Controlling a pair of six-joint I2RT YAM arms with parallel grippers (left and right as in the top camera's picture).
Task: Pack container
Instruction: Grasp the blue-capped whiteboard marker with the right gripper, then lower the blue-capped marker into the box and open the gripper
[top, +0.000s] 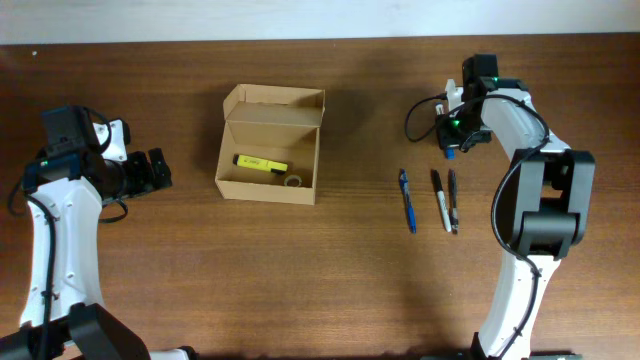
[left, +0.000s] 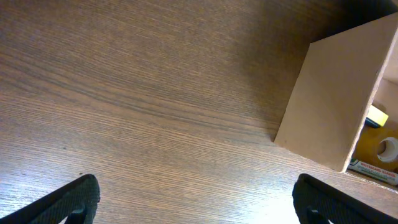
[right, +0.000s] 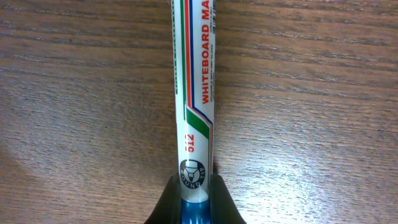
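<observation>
Main risk, as a judgement: losing the whiteboard marker (right: 193, 93) on the way to the container (top: 270, 145). Clamped by the right pincer (right: 193, 202) only near its blue end, with nearly the whole barrel sticking out forward; could swing or slip from so short a hold. Second risk: striking the container's wall or the raised lid flap with that long free end, and pushing the light cardboard across the counter (top: 350, 280), since held by nothing. Third: landing crosswise over the yellow highlighter (top: 260, 163) and the small tape roll (top: 293, 181) already inside the container, and so leaving less room for the three pens (top: 441, 200) lying to the right of the container.

Container open, lid flap upright at its far edge, standing left of the counter's middle. Right pincer well apart from the container, on its right and a little farther back than the three pens, closed on the marker. Left pincer (left: 199, 208) on the other side of the container, near its left wall but not touching, jaws spread wide and empty, pointing mostly down at the counter.
</observation>
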